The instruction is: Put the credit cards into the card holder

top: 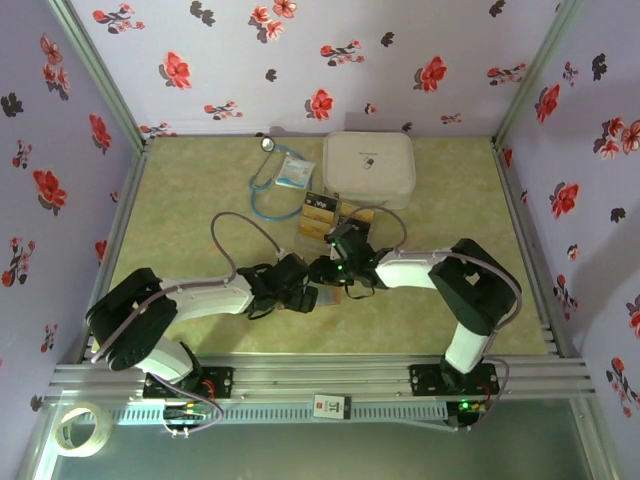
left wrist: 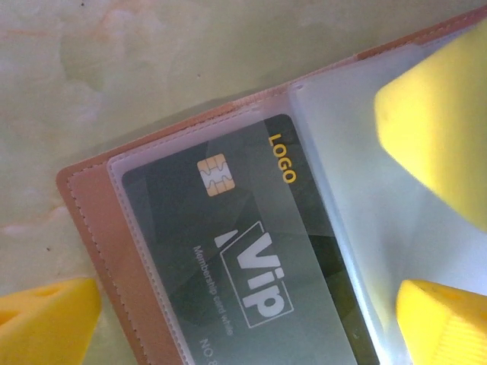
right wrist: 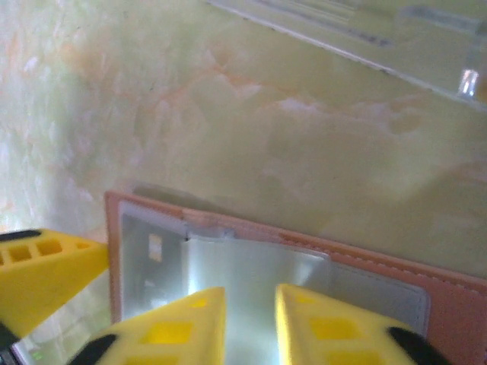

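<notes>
1. Pale green marbled table (top: pixel 450 210), enclosed by lilac walls (top: pixel 400 60) printed with red flowers.
2. Right gripper (right wrist: pixel 249 296): yellow fingers parted by a narrow gap, with nothing seen clamped between them. Its tips stood over the clear pockets of the card holder (right wrist: pixel 456 304).
3. Left gripper (left wrist: pixel 243 327): jaws spread wide and gripping nothing. One finger was beside the holder's stitched edge, the other over a clear pocket.
4. Card holder: lay open and flat at mid-table, under and between both grippers.
5. Black card (left wrist: pixel 251 251): seated inside a clear pocket. "LOGO", "Vip" and a gold chip were legible from the left wrist. From the right wrist it was a faint chip through hazy plastic.
6. Loose credit cards (top: pixel 320 213): black and gold, grouped just beyond the grippers and close before the white case (top: pixel 368 168), as seen from the top view.
7. Stethoscope (top: pixel 265 185) and white-blue packet (top: pixel 293 172): left of the case, the packet lying within the tubing's curve.
8. Tape roll (top: pixel 80 428): outside the rail, near left corner.
</notes>
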You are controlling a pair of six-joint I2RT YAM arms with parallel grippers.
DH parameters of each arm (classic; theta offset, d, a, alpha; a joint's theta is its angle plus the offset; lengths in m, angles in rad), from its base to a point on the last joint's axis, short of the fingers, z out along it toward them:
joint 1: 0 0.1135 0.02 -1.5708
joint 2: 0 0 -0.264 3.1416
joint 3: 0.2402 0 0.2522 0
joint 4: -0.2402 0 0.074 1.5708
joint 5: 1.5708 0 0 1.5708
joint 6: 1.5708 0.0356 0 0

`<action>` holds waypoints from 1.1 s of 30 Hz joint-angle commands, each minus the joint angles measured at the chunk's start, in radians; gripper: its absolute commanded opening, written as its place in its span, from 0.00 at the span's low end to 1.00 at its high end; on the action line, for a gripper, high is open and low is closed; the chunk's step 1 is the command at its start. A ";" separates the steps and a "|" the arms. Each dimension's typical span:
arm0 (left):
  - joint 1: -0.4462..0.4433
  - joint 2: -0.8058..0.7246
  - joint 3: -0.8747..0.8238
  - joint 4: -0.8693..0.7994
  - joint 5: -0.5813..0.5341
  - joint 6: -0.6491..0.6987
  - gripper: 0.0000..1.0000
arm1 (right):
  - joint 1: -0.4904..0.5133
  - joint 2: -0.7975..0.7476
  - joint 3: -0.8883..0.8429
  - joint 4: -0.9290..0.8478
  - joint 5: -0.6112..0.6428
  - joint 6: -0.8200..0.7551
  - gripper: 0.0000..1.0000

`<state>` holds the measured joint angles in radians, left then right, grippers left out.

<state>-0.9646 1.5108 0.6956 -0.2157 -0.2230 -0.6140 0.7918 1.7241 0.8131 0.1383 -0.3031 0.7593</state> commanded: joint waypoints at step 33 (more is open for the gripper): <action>-0.010 -0.007 -0.026 -0.002 -0.032 0.011 1.00 | -0.002 0.025 -0.022 0.060 -0.041 0.025 0.39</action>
<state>-0.9672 1.5101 0.6849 -0.2016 -0.2337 -0.6144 0.7773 1.7264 0.7731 0.2096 -0.3038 0.7788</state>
